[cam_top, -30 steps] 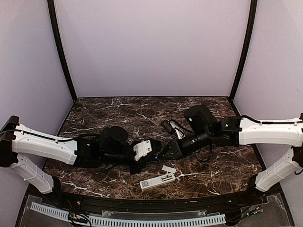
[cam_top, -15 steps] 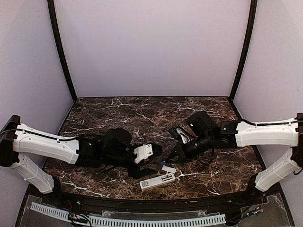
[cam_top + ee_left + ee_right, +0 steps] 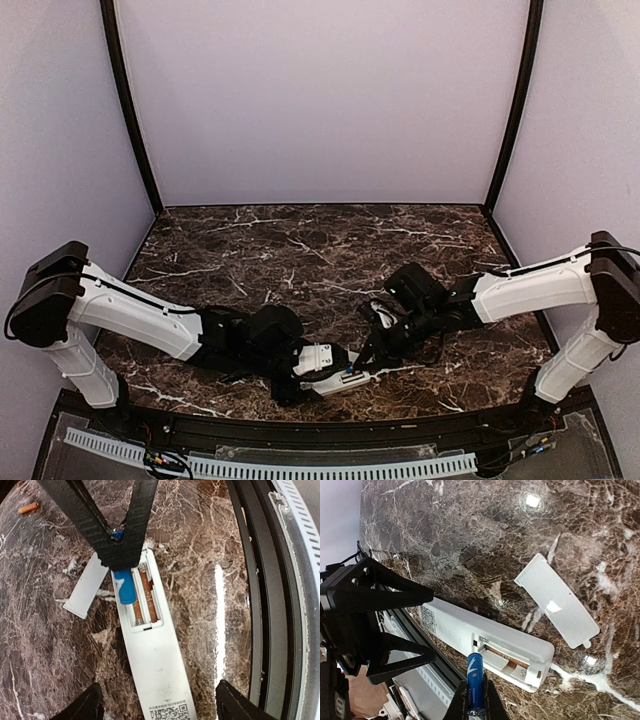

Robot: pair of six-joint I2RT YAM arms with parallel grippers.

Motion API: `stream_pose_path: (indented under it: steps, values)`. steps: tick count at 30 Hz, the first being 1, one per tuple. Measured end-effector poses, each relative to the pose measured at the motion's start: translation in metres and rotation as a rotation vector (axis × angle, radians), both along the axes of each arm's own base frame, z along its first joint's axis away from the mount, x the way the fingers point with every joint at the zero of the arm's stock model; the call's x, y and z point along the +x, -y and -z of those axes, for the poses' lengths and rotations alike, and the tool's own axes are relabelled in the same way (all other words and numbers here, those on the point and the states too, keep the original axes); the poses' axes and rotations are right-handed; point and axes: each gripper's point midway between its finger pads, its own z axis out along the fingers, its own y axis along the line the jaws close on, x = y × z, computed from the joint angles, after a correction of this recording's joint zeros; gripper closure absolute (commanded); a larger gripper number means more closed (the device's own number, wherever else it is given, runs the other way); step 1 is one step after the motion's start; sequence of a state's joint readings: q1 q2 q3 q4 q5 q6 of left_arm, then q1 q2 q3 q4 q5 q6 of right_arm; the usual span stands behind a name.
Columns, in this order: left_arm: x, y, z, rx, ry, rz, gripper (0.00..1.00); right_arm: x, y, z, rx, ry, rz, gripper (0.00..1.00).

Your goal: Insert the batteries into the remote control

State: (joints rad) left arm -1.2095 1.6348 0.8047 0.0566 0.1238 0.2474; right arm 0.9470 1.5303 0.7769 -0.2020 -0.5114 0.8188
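The white remote control (image 3: pixel 155 665) lies back up near the table's front edge, its battery recess (image 3: pixel 142 597) uncovered. My right gripper (image 3: pixel 476 685) is shut on the blue battery (image 3: pixel 474 667), held tilted with its free end over the recess; I cannot tell whether it touches. From above, that gripper (image 3: pixel 352 367) sits at the remote's (image 3: pixel 338 381) right end. My left gripper (image 3: pixel 160 711) is open, one finger on each side of the remote's sticker end, not touching it. The orange battery (image 3: pixel 28 507) lies loose on the table farther off.
The detached white battery cover (image 3: pixel 557 600) lies flat on the marble beside the remote, also seen as the cover (image 3: pixel 87 585) from the left wrist. The black front rail (image 3: pixel 257 605) of the table runs close along the remote. Both arms crowd the front middle.
My left gripper has opened and swung down towards the front edge, ending astride the remote. My right gripper has come down and towards the front edge with the blue battery to the recess.
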Motion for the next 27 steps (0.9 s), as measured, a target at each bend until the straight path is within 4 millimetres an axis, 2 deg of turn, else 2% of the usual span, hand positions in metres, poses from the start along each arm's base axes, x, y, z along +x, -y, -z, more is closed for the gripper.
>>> stream_pose_path:
  steps: [6, 12, 18, 23, 27]
  values:
    - [0.002, -0.001, 0.015, 0.028, 0.000, -0.009, 0.26, -0.005, 0.003, 0.013, 0.001, -0.031, 0.012, 1.00]
    - [0.002, -0.002, 0.029, 0.056, -0.017, -0.017, 0.34, -0.004, 0.001, 0.019, 0.006, -0.040, 0.025, 1.00]
    - [0.000, 0.002, 0.031, 0.043, -0.030, -0.024, 0.55, -0.001, -0.002, 0.021, 0.016, -0.036, 0.031, 1.00]
    - [0.001, 0.004, 0.030, 0.033, -0.036, -0.038, 0.68, -0.001, -0.002, 0.026, 0.018, -0.036, 0.034, 1.00]
    - [0.002, 0.004, 0.030, 0.030, -0.043, -0.050, 0.85, -0.001, -0.003, 0.026, 0.025, -0.033, 0.033, 1.00]
